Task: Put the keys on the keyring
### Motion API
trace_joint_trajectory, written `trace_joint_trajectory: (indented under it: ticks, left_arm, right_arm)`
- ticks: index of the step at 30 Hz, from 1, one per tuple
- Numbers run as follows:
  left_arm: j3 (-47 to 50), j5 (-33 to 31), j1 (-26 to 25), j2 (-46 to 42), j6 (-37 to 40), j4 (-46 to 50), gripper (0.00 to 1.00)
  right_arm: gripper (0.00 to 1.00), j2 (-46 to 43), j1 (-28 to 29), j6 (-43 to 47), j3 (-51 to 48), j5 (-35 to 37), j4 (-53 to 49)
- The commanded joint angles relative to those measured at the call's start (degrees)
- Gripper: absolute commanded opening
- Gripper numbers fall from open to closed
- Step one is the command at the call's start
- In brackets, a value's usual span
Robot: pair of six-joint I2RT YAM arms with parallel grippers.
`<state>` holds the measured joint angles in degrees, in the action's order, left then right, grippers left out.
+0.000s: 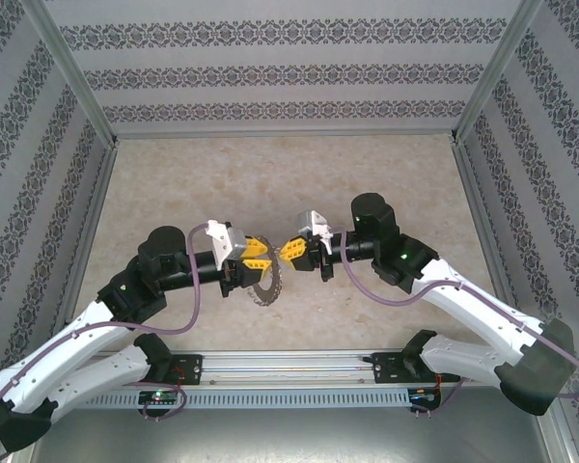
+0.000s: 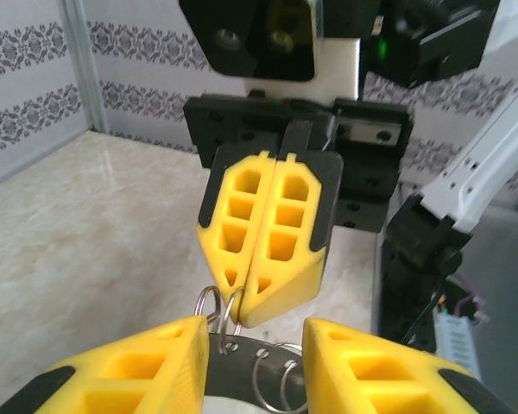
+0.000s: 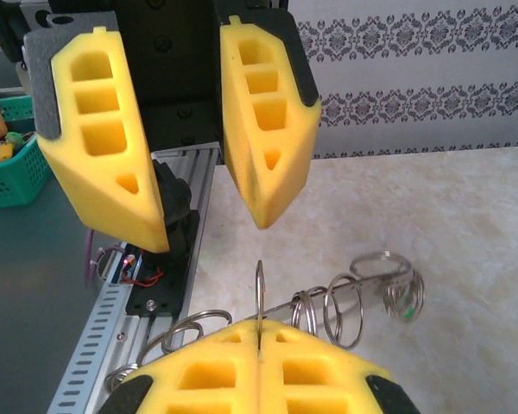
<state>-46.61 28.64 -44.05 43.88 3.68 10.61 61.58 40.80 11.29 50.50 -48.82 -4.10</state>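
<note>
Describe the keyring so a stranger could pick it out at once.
Find the beige table, where the left gripper and right gripper face each other at its middle. Beside their yellow fingers, on the near side, is the keyring. It is the one flat dark metal ring fringed with small silvery loops, unlike the smooth purple cables.

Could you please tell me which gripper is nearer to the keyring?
Right. The right gripper is shut on a small loop of the keyring; the left gripper stands open, its jaws either side of it.
</note>
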Motion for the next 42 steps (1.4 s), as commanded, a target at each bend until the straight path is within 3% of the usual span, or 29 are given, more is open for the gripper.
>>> trace_joint_trajectory:
  ticks: [1, 10, 27, 29, 33, 38, 39, 42]
  left_arm:
    - [-4.3, -8.3, -3.1, 2.0, 9.4, 10.9, 0.35]
    - [-9.6, -11.8, -5.5, 5.8, 14.3, 16.6, 0.35]
    - [-11.7, -8.6, -7.3, 11.1, 14.6, 18.3, 0.25]
    - [-11.5, -8.4, -7.4, 11.1, 14.5, 17.8, 0.21]
    - [-10.7, -7.5, -7.4, 10.4, 13.7, 15.9, 0.0]
    - [-8.3, -6.1, -7.3, 8.1, 12.0, 11.6, 0.0]
    - [-7.5, -6.0, -7.3, 7.5, 11.4, 10.2, 0.0]
    - [-5.0, -5.9, -7.3, 5.5, 9.8, 6.7, 0.0]
  right_arm:
    - [0.0, -2.0, 1.0, 3.4, 2.1, 0.9, -1.2]
    - [0.0, -3.2, 2.8, 9.0, 2.5, 5.1, -7.3]
    - [0.0, -3.9, 4.4, 10.3, 2.8, 7.4, -8.4]
    - [0.0, -4.0, 4.6, 10.6, 2.8, 7.6, -8.5]
    - [0.0, -4.0, 4.9, 10.9, 2.8, 8.0, -9.0]
    - [0.0, -4.9, 4.9, 10.4, 2.0, 8.6, -8.6]
    - [0.0, -5.3, 4.9, 10.1, 1.6, 9.0, -8.3]
    - [0.14, -7.1, 5.0, 7.9, -0.5, 9.9, -6.1]
